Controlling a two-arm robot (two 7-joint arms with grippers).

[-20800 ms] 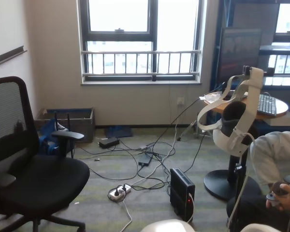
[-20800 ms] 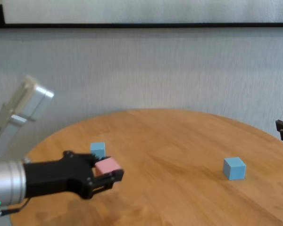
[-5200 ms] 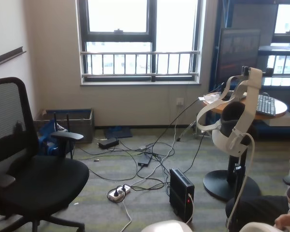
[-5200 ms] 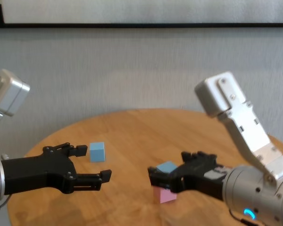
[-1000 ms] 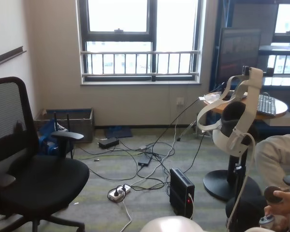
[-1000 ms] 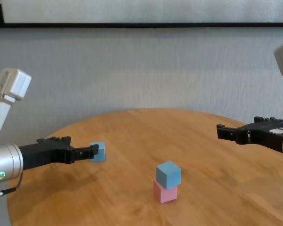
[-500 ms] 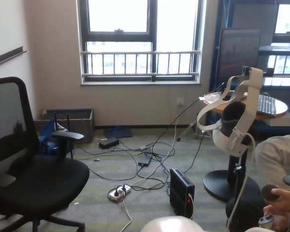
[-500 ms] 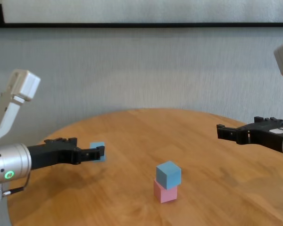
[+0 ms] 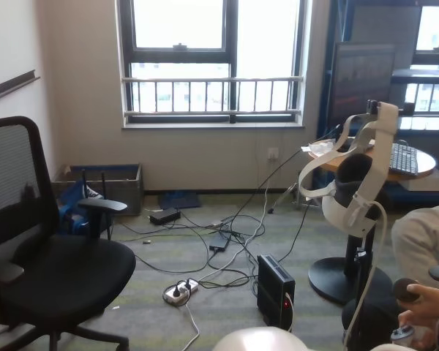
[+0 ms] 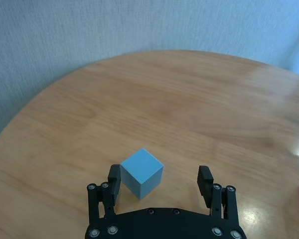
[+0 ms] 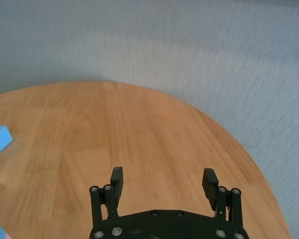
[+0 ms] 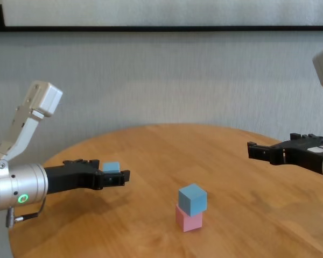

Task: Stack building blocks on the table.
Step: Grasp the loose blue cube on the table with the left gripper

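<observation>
In the chest view a light blue cube (image 12: 192, 198) sits on a pale pink cube (image 12: 188, 220) near the middle of the round wooden table (image 12: 231, 166). A second blue cube (image 12: 111, 167) rests on the table at the left. My left gripper (image 12: 116, 175) is open with this cube still beyond its fingertips. In the left wrist view the cube (image 10: 141, 172) lies close to one finger (image 10: 113, 180) and apart from the other. My right gripper (image 12: 254, 150) is open and empty, held above the table's right side; its wrist view (image 11: 163, 181) shows bare wood below.
A grey wall (image 12: 161, 80) stands close behind the table's far edge. The head view shows only the room: an office chair (image 9: 44, 270), floor cables (image 9: 219, 248) and a person's hand (image 9: 421, 303) at the right; the table is out of that view.
My left gripper has moved forward and to the right, so its open fingers now point towards the loose blue cube. The right gripper has also moved, and the two-cube stack is new.
</observation>
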